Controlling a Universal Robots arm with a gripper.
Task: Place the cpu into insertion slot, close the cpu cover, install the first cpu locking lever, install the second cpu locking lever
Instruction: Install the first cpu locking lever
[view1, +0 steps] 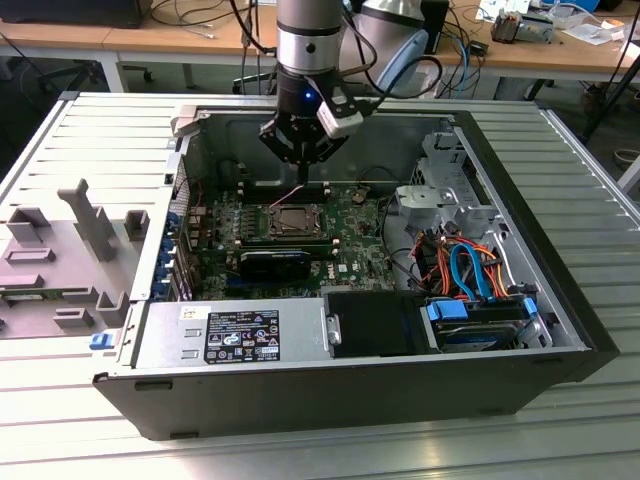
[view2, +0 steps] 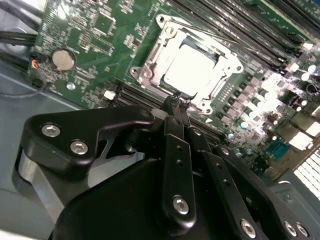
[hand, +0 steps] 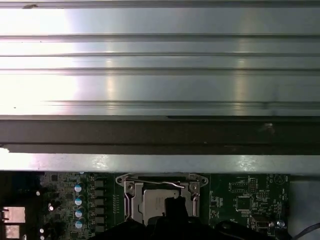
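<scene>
Directly beneath my gripper (view2: 176, 102) the insertion slot (view2: 187, 65) is sitting on the green board, the cpu (view2: 192, 70) lying flat inside under the lowered cpu cover (view2: 150, 67); my fingertips are pinched together just beside its near rim.

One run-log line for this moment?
gripper: shut, at socket edge | cpu: seated | cpu cover: closed

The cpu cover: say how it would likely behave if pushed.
The cpu cover looks like thin metal framing a large window, so probably light and slightly springy. It lies flat over the cpu, likely resisting sideways nudges. The gripper sits near its edge.
</scene>
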